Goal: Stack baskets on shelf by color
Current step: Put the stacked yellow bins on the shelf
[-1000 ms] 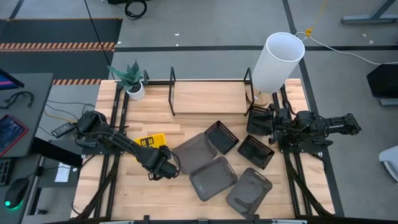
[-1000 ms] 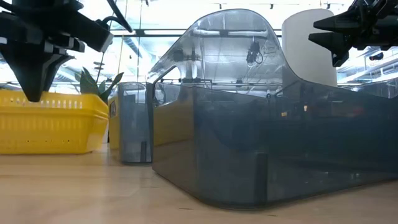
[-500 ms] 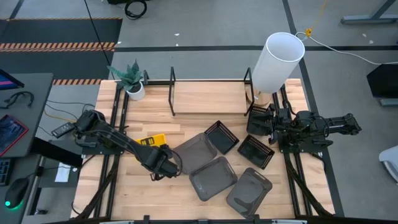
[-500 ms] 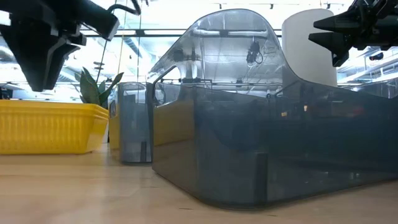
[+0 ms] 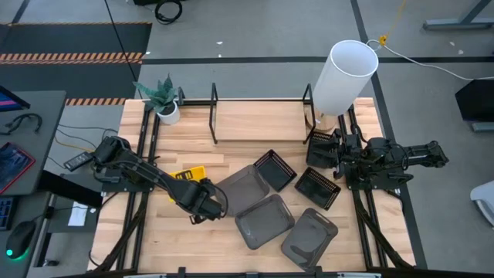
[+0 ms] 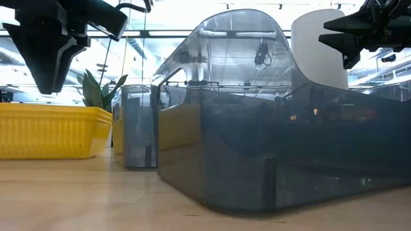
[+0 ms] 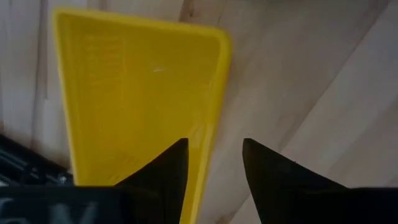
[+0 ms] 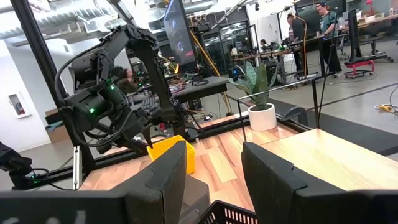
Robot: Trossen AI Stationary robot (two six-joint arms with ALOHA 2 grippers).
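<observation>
Lifted since before, left hand (image 7: 212, 163) (fingers apart) hovers above yellow basket (image 7: 134, 93), its long axis running roughly left to right.

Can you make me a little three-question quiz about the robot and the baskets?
1. True or false: the left gripper is squeezing the yellow basket.
2. Which stands at the shelf's right end? A) white cylinder B) potted plant C) grey basket
3. Fill in: the right gripper hangs beside the black mesh ____.

Key: 1 false, its fingers stand open over the rim. 2 A. 3 baskets.
</observation>
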